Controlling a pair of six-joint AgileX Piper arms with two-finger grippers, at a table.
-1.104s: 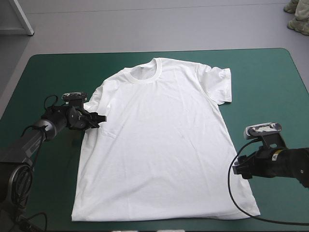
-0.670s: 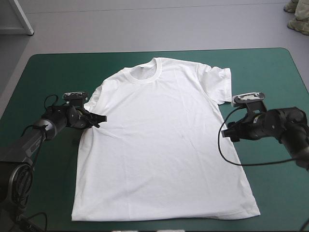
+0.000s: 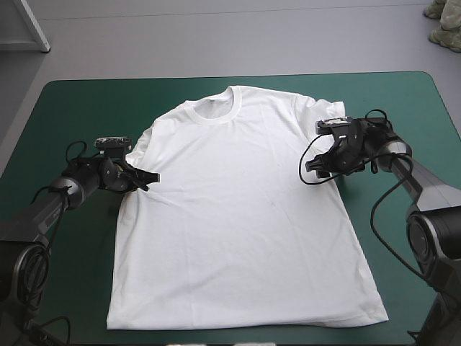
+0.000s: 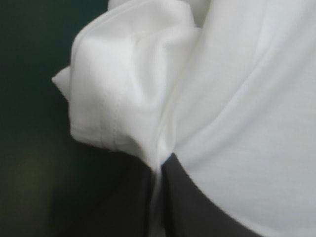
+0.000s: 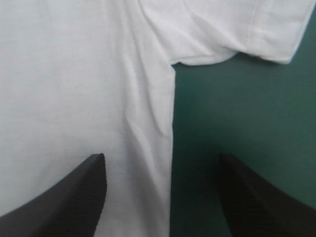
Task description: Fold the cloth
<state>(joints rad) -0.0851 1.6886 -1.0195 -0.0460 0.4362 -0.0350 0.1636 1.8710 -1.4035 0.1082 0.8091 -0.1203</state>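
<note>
Right tool astride T-shirt edge

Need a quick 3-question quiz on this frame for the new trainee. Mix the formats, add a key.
1. True or false: the T-shirt lies spread out on the teal-green cover, not in a heap.
2. The right gripper is: A) open, straddling the T-shirt's side edge; B) shut on a sleeve; C) shut, clear of the cloth.
3. Which gripper is shut on the T-shirt?
Key: 1 true; 2 A; 3 the left gripper.
</note>
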